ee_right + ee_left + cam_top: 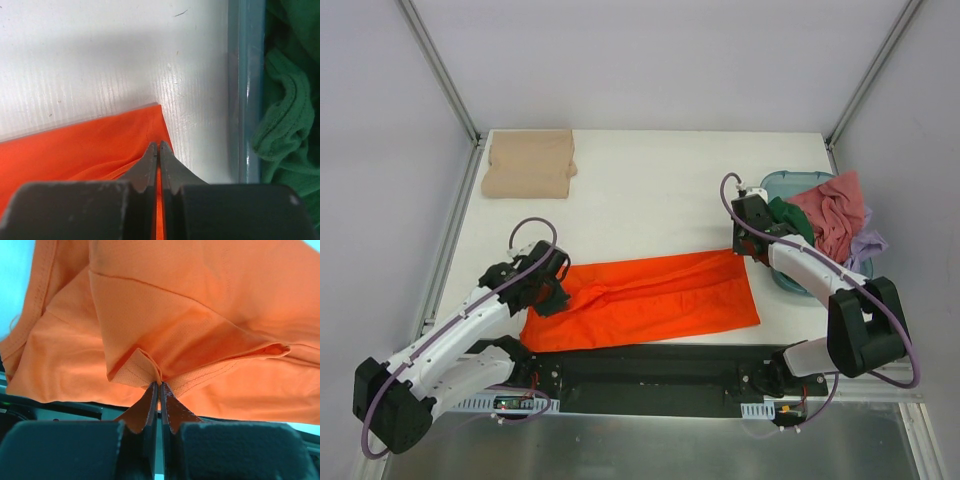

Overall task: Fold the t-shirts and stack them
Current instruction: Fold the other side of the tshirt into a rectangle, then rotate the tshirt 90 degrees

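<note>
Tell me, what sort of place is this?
Likely a robotics test cell: left arm and right arm bolted to a white table, a metal frame post beside it, an orange t-shirt laid out, garments in a teal tub.

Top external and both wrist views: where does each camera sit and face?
Top external: above and behind, looking down on the table, left arm, right arm, orange t-shirt, tan t-shirt, teal tub.
Left wrist: facing along the shut left pincer, clamped on bunched orange cloth.
Right wrist: facing down past the shut right pincer at the shirt's corner beside the tub.
Shared: the orange t-shirt, in all three.
</note>
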Controlling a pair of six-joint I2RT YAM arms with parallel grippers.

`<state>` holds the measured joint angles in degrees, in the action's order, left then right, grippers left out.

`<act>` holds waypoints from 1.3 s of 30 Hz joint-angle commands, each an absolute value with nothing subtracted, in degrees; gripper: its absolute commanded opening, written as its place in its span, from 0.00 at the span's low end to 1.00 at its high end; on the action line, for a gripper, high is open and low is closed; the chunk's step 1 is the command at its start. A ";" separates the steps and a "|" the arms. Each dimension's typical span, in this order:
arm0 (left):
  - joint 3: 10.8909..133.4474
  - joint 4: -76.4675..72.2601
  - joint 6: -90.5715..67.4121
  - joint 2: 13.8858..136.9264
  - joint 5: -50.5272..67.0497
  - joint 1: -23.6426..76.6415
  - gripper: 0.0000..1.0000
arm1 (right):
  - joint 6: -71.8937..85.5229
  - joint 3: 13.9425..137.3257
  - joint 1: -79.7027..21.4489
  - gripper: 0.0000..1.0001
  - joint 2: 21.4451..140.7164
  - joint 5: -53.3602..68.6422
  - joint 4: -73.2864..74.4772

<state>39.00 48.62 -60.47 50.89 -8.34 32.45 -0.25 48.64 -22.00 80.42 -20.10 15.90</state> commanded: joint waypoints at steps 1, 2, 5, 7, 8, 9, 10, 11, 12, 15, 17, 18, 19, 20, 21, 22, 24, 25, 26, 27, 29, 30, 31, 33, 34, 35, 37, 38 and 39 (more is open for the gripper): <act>36.13 50.71 -64.33 48.87 -5.63 34.45 0.00 | 2.28 47.81 -21.88 0.01 81.04 -21.70 15.29; 35.08 50.80 -64.51 48.61 -5.36 34.54 0.01 | 2.46 47.81 -21.80 0.01 81.04 -21.97 15.47; 33.58 51.15 -64.51 48.17 -4.66 34.63 0.15 | 3.86 47.81 -21.88 0.01 81.04 -23.64 16.69; 33.31 51.15 -63.72 47.55 -3.69 34.72 0.32 | 4.74 48.25 -21.80 0.10 80.86 -24.87 18.62; 33.40 51.15 -63.02 47.29 -3.08 34.72 0.40 | 5.18 48.43 -21.88 0.24 80.51 -25.48 19.68; 33.75 51.15 -62.23 46.50 -2.47 34.72 0.50 | 5.79 48.60 -21.80 0.44 79.72 -26.10 20.56; 34.36 51.24 -61.62 45.89 -1.94 34.72 0.56 | 6.06 48.60 -21.80 0.49 78.93 -26.10 21.09; 35.24 51.07 -61.00 45.10 -1.76 34.80 0.60 | 6.24 48.60 -21.80 0.54 77.97 -25.76 21.53; 36.11 51.06 -60.13 44.04 -1.50 34.80 0.68 | 6.15 48.52 -21.88 0.58 76.65 -24.97 21.71; 39.36 50.71 -57.05 41.93 -1.93 34.80 0.99 | 3.88 47.82 -22.06 0.88 72.44 -18.49 20.31; 41.39 50.45 -55.55 41.57 -4.56 34.80 0.99 | 1.94 47.20 -22.32 0.96 69.45 -11.38 18.12; 42.27 50.36 -55.20 41.75 -5.96 34.80 0.99 | 0.63 46.59 -22.76 0.96 68.39 -6.55 16.54; 42.80 49.67 -54.59 42.53 -7.11 34.72 0.99 | 0.44 46.06 -23.20 0.96 67.42 -2.41 14.70; 43.15 48.27 -54.06 43.67 -7.73 34.72 0.99 | 0.44 45.45 -24.07 0.96 66.72 3.02 12.94; 43.50 46.08 -53.36 45.25 -7.65 34.72 0.99 | 0.44 44.92 -24.69 0.96 66.36 7.77 10.83; 43.94 43.53 -52.22 47.53 -7.12 34.63 0.99 | 0.44 44.39 -25.74 0.96 66.27 11.04 8.81; 45.34 40.88 -50.81 53.05 -7.03 34.54 0.99 | 0.44 43.68 -28.20 0.96 67.41 15.80 6.08; 46.48 40.17 -50.45 56.39 -7.64 34.37 0.99 | 0.53 43.86 -29.95 0.96 68.46 16.60 5.80; 47.45 39.64 -50.54 58.86 -9.13 34.19 0.99 | 0.88 43.94 -31.01 0.96 69.51 16.09 5.28; 47.72 38.77 -50.45 61.67 -10.01 33.67 0.99 | 0.97 44.03 -31.63 0.96 71.09 15.65 4.84; 47.12 36.66 -49.83 66.33 -9.50 31.13 0.99 | 2.63 44.65 -31.90 0.96 74.51 13.90 5.01; 46.24 35.69 -49.92 68.27 -8.88 29.37 0.99 | 3.42 44.82 -31.99 0.96 76.36 12.93 4.92; 44.93 34.73 -49.92 70.12 -7.48 26.92 0.99 | 4.38 45.00 -31.91 0.96 78.38 11.44 5.01; 41.50 32.09 -49.40 73.03 -4.59 22.26 0.99 | 5.71 45.17 -31.91 0.96 81.20 8.89 5.45; 39.57 30.86 -48.79 73.73 -4.40 20.15 0.99 | 6.23 45.18 -31.73 0.96 82.08 7.40 5.97; 38.07 29.81 -48.52 74.44 -5.09 18.73 0.99 | 6.59 45.26 -31.38 0.96 83.13 6.25 6.59; 35.43 28.31 -48.08 75.84 -5.01 15.57 0.99 | 7.90 45.44 -30.33 0.96 84.81 3.62 8.25; 34.46 27.17 -47.82 76.46 -4.49 14.43 0.99 | 8.52 45.35 -29.54 0.96 85.51 2.47 8.87; 33.84 26.11 -47.55 77.33 -3.87 13.02 0.99 | 9.05 45.18 -28.75 0.96 85.87 1.59 9.57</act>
<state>37.54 30.44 -49.87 75.35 -5.76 17.06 5.58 44.38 -31.18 84.66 7.29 7.68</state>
